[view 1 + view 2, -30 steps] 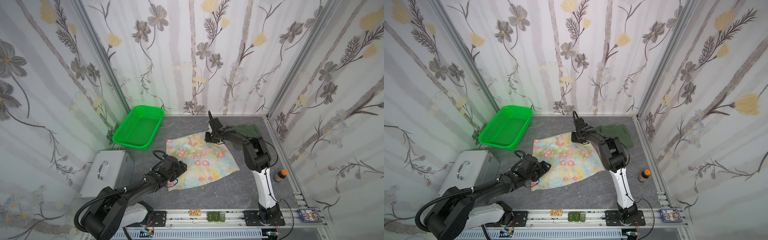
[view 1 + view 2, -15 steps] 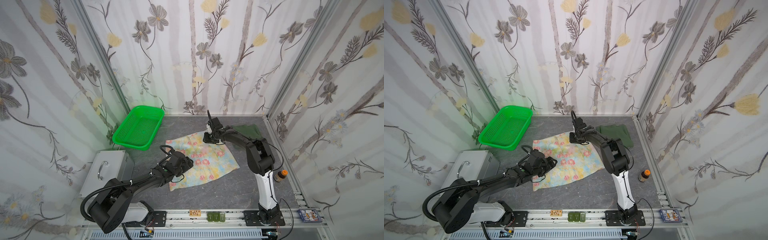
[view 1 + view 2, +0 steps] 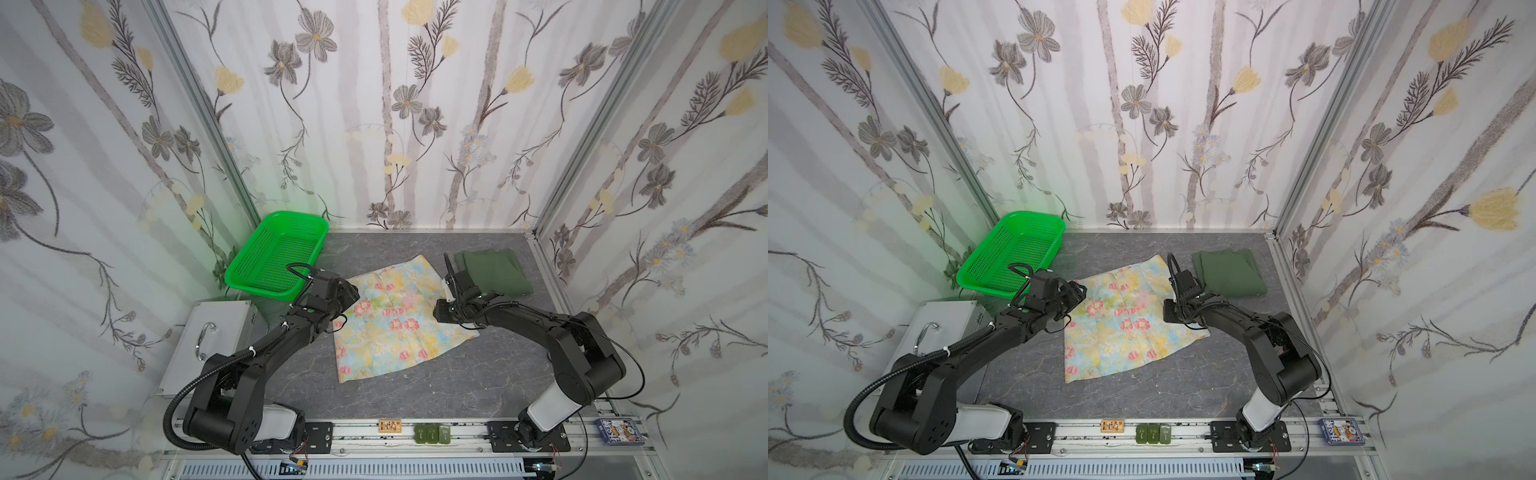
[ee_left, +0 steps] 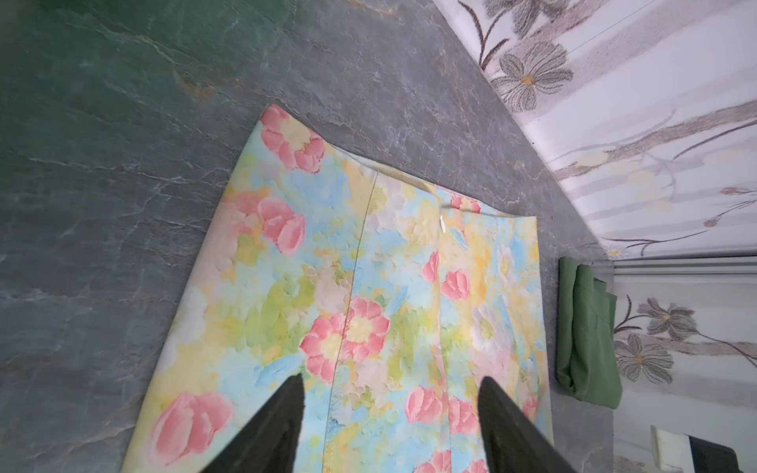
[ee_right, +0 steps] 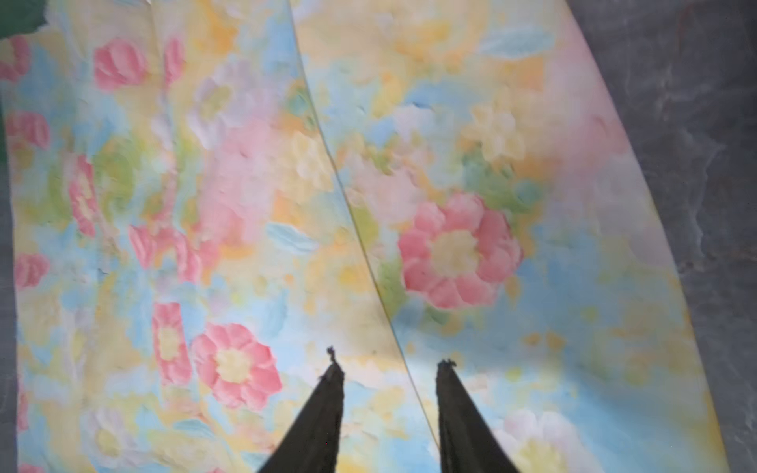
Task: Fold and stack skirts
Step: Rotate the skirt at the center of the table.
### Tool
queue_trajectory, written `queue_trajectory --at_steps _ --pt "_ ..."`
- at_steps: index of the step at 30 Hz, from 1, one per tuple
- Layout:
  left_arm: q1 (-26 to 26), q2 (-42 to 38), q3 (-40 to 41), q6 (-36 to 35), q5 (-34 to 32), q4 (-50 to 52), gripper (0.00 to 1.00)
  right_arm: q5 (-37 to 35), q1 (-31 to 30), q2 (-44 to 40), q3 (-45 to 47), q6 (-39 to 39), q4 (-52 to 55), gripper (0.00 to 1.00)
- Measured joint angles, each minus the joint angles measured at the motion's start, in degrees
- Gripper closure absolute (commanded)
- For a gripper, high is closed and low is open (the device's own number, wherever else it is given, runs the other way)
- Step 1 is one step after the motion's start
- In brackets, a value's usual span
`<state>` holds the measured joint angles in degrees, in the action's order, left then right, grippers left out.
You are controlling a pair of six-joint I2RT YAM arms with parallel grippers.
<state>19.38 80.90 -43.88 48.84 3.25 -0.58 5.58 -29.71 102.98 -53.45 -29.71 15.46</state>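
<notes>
Left gripper [image 4: 391, 385], fingers spread, and right gripper [image 5: 389, 364], fingers narrowly parted (neither pinching cloth), hover over opposite side edges of the floral skirt [image 3: 390, 320].

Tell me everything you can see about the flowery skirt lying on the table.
The floral skirt is thin pastel cloth, yellow and blue with pink flowers and stitched seams running its length. It lies spread flat and unfolded on the middle of the grey table, narrow waist toward the back wall. The open left gripper and open right gripper hover over opposite side edges; contact cannot be told. The folded olive skirt lies close beside it.
</notes>
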Motion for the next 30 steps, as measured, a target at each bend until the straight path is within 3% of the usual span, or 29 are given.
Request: queue_trajectory --at_steps 2,3,4,12,18,30 --pt "0.02 2.97 -0.94 -1.09 0.07 0.35 0.89 -0.11 0.22 0.0 1.68 -1.01 -0.26 1.0" --pt "0.02 4.09 -1.25 -1.38 0.07 0.39 0.98 -0.15 0.33 0.02 2.19 -1.16 -0.31 1.0" --pt "0.09 5.05 -1.4 -2.01 0.13 0.42 1.0 -0.2 0.44 0.24 2.56 -1.31 -0.57 1.0" --pt "1.36 9.94 -0.74 -3.37 1.88 0.44 1.0 0.13 1.62 4.74 0.87 -1.79 -1.9 1.0" --pt "3.93 12.87 1.05 -1.51 2.91 0.7 1.0 0.68 3.41 10.54 -6.03 -1.44 -2.25 1.0" --pt "17.49 15.06 -0.42 8.46 2.75 -0.81 1.0 2.01 4.24 24.85 -30.6 2.1 4.7 1.0"
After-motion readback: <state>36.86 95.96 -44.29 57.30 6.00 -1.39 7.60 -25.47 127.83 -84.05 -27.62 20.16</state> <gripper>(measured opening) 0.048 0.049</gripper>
